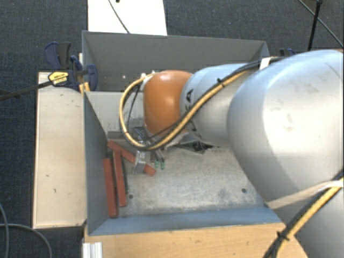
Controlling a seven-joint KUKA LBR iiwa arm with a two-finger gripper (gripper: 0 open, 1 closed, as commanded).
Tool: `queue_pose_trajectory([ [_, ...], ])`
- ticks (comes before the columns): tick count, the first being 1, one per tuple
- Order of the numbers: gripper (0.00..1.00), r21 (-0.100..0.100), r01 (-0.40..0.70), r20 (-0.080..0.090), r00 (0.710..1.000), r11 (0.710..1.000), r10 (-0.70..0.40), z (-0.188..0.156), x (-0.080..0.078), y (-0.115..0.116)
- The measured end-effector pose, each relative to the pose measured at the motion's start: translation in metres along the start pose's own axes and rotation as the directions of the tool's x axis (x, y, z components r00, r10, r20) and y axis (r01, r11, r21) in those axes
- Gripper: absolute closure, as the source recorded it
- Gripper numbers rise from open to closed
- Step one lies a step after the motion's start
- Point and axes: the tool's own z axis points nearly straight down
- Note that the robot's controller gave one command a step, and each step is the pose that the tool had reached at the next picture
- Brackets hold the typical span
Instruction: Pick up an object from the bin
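Red-brown sticks [111, 187], bin [177, 52] L side; claw [144, 163] over them

A robotics lab: an industrial arm [290, 122] reaching into a grey metal bin [172, 50] on dark carpet [32, 15].

arm [279, 144]: in from right | wrist cover [164, 104]: orange | cable [122, 112]: looped
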Motion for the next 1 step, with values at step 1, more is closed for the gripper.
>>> queue_pose_trajectory([
  [1,1.00,-0.005,-0.003,0.004,1.000,1.000,0.003,-0.1146,-0.0025,0.0008],
])
